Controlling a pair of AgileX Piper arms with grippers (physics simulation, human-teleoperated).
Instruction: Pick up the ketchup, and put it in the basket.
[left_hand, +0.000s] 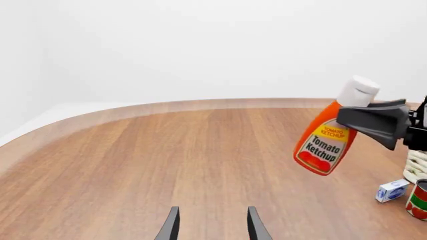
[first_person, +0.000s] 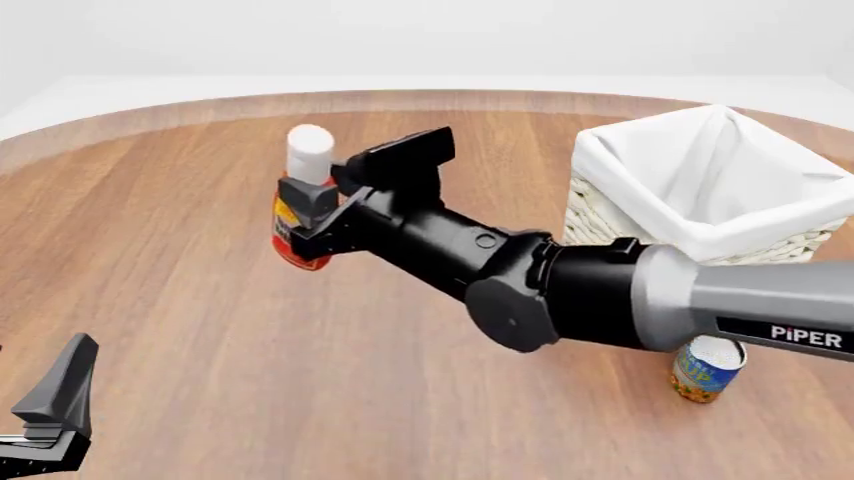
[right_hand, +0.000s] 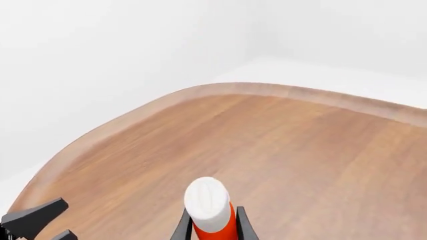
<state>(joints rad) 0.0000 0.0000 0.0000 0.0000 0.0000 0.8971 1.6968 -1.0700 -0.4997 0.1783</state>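
The ketchup, a red bottle with a white cap and a "Tomato Ketchup" label, hangs tilted above the wooden table at centre-left. My right gripper is shut on its upper body just below the cap. The left wrist view shows the ketchup with a dark finger across it. In the right wrist view its cap sticks up between the fingers. The basket, cream woven with a white liner, stands to the right of the bottle. My left gripper sits open at the near left, holding nothing.
A blue-and-yellow can stands near the front right, in front of the basket. The left wrist view shows a small blue-and-white box and a red-and-green can beside the basket's edge. The right arm spans the table's middle.
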